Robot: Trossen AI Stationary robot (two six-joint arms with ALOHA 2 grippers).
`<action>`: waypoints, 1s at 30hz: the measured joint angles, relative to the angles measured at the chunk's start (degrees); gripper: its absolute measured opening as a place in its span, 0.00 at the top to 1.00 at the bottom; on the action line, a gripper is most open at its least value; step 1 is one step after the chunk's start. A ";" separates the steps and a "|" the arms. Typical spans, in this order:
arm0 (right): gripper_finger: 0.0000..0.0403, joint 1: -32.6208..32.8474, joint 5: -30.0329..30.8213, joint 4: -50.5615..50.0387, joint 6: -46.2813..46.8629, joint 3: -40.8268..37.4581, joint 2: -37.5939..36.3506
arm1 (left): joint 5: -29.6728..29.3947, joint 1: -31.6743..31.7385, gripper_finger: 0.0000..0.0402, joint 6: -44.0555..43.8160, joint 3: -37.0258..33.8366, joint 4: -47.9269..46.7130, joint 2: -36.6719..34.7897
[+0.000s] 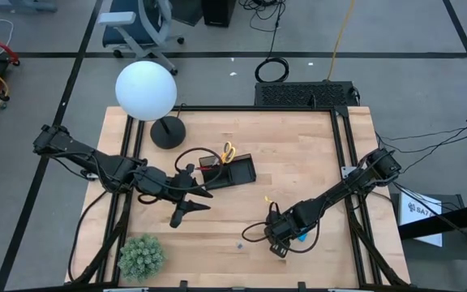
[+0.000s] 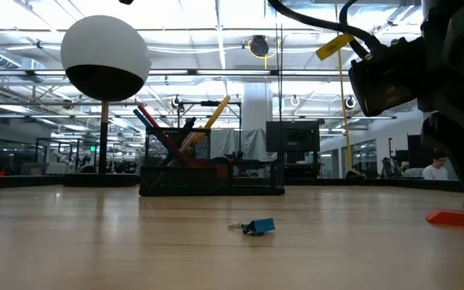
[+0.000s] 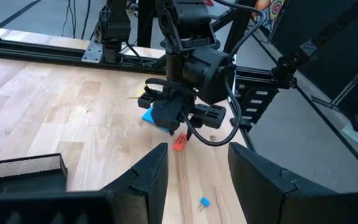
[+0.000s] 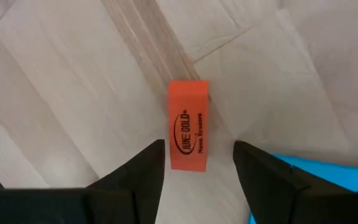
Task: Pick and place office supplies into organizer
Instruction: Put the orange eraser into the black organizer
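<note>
Directly under the right claw (image 4: 197,163) — fingers parted, empty — lies the orange eraser (image 4: 188,124), long axis pointing to twelve o'clock.

We see a pale wooden table (image 1: 298,162) carrying a black mesh organizer (image 1: 232,172), a lamp's round black base (image 1: 167,132) and a green plant (image 1: 141,256). Also on it lie an orange eraser (image 4: 188,124), a blue note pad (image 3: 148,115) and a small blue clip (image 2: 258,227).
</note>
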 joint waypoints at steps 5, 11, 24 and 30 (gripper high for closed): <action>0.53 -0.02 -1.63 0.49 0.14 0.00 2.68 | 0.01 0.00 0.60 -0.02 0.01 0.00 0.01; 0.53 0.07 0.11 1.93 0.91 0.00 3.56 | 0.01 0.00 0.60 -0.04 0.01 -0.06 0.01; 0.77 0.02 0.68 1.54 -0.48 -0.04 3.69 | -0.12 0.04 0.60 -0.04 0.00 -0.07 0.01; 0.87 0.00 -0.60 0.37 -1.05 -0.09 3.82 | -0.19 0.04 0.60 -0.04 0.00 -0.07 0.00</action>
